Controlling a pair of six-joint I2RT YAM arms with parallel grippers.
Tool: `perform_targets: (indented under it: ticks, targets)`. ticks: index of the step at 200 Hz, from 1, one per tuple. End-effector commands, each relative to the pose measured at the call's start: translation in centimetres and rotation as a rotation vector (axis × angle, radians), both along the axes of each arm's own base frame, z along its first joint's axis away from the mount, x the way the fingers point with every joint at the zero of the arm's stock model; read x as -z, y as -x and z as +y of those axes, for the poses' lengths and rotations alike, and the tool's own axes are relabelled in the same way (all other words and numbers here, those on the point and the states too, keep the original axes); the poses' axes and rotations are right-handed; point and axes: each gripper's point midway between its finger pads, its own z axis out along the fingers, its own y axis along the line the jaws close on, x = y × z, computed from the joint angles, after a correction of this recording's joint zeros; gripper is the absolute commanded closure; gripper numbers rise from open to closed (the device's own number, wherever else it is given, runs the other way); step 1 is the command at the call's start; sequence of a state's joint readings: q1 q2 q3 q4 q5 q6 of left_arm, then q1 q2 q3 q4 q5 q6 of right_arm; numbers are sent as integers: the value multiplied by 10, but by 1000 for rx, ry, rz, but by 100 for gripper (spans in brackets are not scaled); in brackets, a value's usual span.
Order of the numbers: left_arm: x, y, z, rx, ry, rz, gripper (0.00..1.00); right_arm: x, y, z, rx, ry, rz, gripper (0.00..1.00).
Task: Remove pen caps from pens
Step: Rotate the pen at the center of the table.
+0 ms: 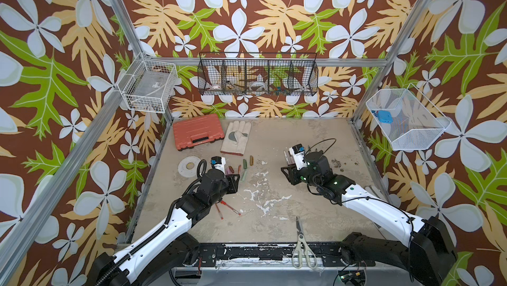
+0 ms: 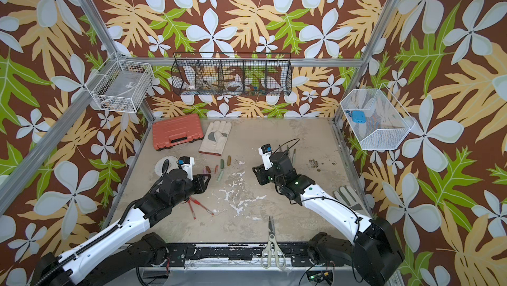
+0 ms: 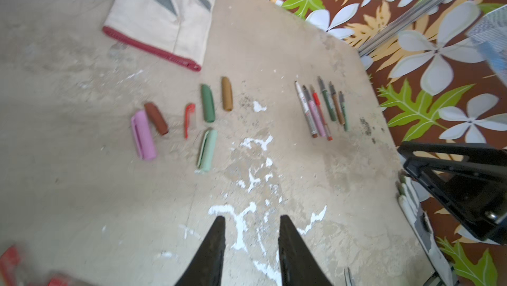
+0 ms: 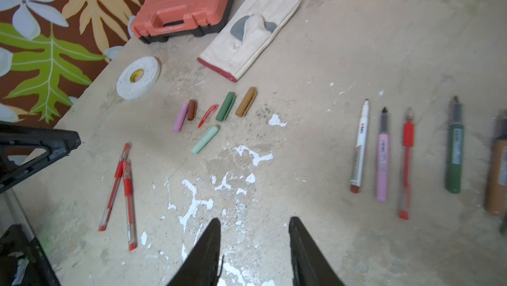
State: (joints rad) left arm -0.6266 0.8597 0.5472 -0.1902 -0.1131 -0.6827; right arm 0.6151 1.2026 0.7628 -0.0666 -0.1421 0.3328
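Several loose pen caps lie in a cluster mid-table [image 1: 241, 165]: pink [image 4: 180, 117], brown [image 4: 191, 109], red [image 4: 207, 115], dark green [image 4: 225, 106], gold [image 4: 246, 101] and pale green [image 4: 205, 139]. Uncapped pens lie in a row [image 3: 321, 109]: white marker [image 4: 360, 146], pink [image 4: 382, 155], red [image 4: 406, 164], dark green [image 4: 454, 147], gold-brown [image 4: 498, 166]. Two red pens [image 4: 118, 186] lie near my left arm [image 1: 227, 209]. My left gripper [image 3: 252, 217] hovers open beside the caps with nothing between its fingers. My right gripper [image 4: 255, 218] hangs open and empty over bare table.
An orange tool case [image 1: 197, 131] and a work glove [image 1: 237, 136] lie at the back. A tape roll [image 1: 189, 165] sits left of the caps. Scissors [image 1: 301, 243] lie at the front edge, another glove [image 2: 347, 195] at the right. Wire baskets [image 1: 258, 75] hang on the walls.
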Motion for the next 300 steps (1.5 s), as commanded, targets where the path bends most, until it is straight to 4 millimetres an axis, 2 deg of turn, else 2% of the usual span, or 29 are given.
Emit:
perform_targets:
  ticks: [1, 24, 49, 75, 106, 140, 191, 230, 268, 300]
  targets:
    - [32, 25, 33, -129, -135, 135, 65, -3, 2, 7, -29, -5, -43, 59]
    - [45, 36, 39, -166, -229, 173, 64, -2, 4, 4, -25, 3, -44, 59]
    - [72, 38, 50, -216, -360, 247, 63, -5, 5, 1, -19, 7, -60, 59]
    - [90, 43, 51, -233, -395, 285, 62, -4, 6, -2, -13, 15, -60, 58]
    - [91, 48, 52, -245, -352, 285, 57, -5, 6, -5, -3, 18, -67, 58]
    - [104, 58, 50, -221, -297, 310, 53, -7, 7, -4, -5, 13, -69, 58]
    - [118, 55, 43, -212, -283, 312, 52, -12, 10, -10, 5, 12, -94, 58]
    - [140, 61, 40, -176, -335, 382, 55, -12, 11, -15, 24, 18, -105, 58]
    - [138, 57, 34, -160, -319, 367, 58, -14, 12, -15, 18, 15, -107, 58]
    - [142, 55, 27, -133, -331, 376, 65, -16, 12, -16, 19, 11, -113, 58]
